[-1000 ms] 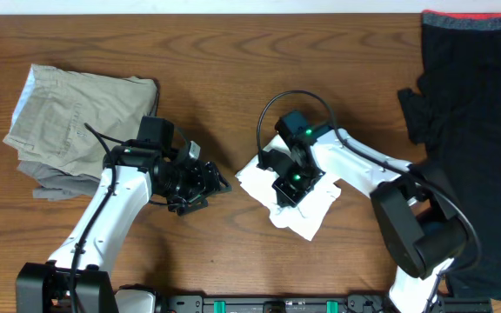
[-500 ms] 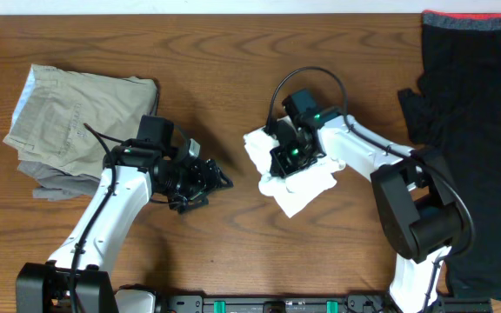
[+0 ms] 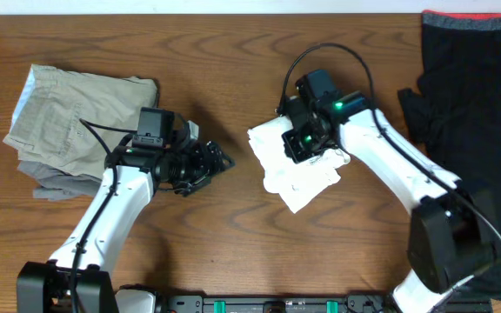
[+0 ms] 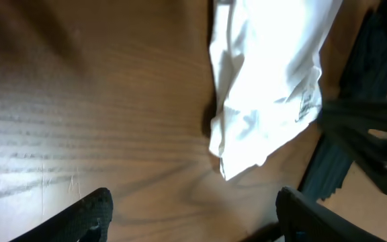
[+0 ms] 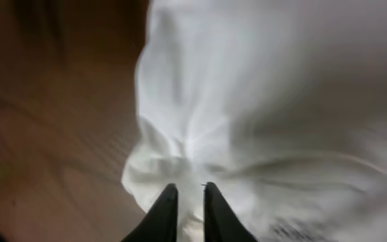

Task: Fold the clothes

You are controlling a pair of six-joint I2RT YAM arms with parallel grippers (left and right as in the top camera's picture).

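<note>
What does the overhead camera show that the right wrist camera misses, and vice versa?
Only overhead: the khaki trousers, the black garment and the open left gripper. Only right wrist: the right gripper up close, fingers nearly together on a gathered fold. Both: the white T-shirt on the wooden table.

Overhead, the right claw [image 3: 296, 146] is hiding the shirt's [image 3: 307, 183] top edge, the black garment [image 3: 477, 104] is running off the frame's right, and the shirt's grey print [image 4: 306, 107] is blurring beyond reading.
</note>
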